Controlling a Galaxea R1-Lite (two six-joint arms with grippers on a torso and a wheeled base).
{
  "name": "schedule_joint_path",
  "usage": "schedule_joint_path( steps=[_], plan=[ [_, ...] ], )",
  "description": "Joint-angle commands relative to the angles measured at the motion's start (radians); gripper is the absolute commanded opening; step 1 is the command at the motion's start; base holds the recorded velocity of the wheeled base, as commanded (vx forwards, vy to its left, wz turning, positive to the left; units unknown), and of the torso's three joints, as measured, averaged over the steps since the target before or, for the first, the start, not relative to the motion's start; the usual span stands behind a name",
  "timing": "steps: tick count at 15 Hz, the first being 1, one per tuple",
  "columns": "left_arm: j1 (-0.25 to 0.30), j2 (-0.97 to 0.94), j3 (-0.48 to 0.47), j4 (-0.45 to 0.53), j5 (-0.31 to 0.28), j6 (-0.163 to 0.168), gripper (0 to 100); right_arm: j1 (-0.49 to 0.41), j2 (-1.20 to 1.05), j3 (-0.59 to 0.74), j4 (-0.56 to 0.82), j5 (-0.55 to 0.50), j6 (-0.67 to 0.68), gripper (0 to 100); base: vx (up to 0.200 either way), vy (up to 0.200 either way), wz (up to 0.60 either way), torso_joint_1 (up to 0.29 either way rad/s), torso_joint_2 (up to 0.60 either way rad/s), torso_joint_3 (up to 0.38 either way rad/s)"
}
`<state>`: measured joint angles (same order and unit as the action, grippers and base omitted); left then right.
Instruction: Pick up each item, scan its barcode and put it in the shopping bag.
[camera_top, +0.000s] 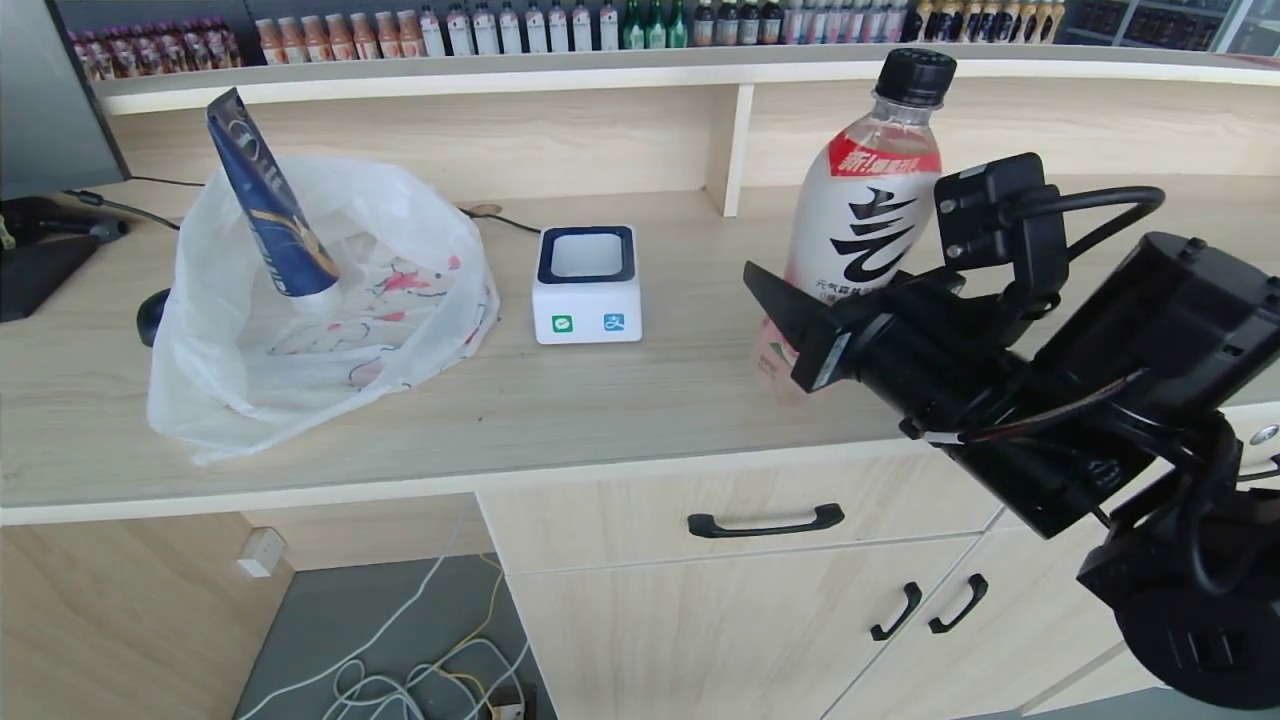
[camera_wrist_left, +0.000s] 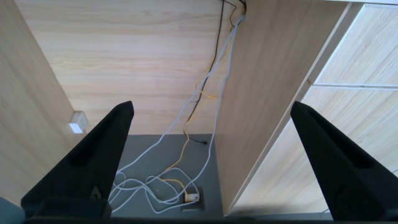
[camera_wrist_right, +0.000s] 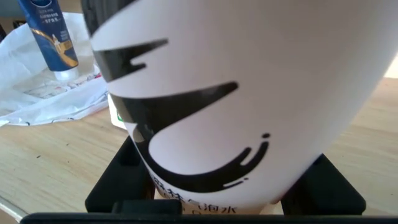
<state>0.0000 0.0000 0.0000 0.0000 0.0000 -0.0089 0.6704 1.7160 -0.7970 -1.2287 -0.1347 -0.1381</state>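
Observation:
A large clear bottle (camera_top: 865, 215) with a black cap and a white, red and black label stands upright at the right of the wooden counter (camera_top: 600, 400). My right gripper (camera_top: 805, 300) is shut on the bottle's lower part, and the bottle (camera_wrist_right: 236, 93) sits between its dark fingers (camera_wrist_right: 115, 183). The white scanner (camera_top: 587, 283) with a dark-rimmed window is at mid-counter. At the left lies the open translucent shopping bag (camera_top: 300, 310) with a blue tube (camera_top: 275, 205) standing in it. My left gripper (camera_wrist_left: 211, 162) hangs open below the counter with nothing between its fingers.
A raised shelf with a divider (camera_top: 730, 150) runs behind the counter, with rows of bottles (camera_top: 500, 30) beyond. Drawers with black handles (camera_top: 765, 522) are under the counter. Cables (camera_wrist_left: 174, 180) lie on the floor in the open bay. A dark monitor base (camera_top: 40, 260) is at far left.

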Motion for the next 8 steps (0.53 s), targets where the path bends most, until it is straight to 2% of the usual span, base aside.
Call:
schedule_joint_path(
  steps=[1,8],
  plan=[
    [0.0,0.0,0.0,0.0,0.002,0.0,100,-0.009,0.014,0.004,-0.003,0.0,0.006,0,0.0,0.0,0.0,0.0,0.0,0.0],
    [0.0,0.0,0.0,0.0,0.0,0.0,100,-0.072,0.074,-0.024,-0.009,-0.005,0.006,0,0.0,0.0,0.0,0.0,0.0,0.0]
  ],
)
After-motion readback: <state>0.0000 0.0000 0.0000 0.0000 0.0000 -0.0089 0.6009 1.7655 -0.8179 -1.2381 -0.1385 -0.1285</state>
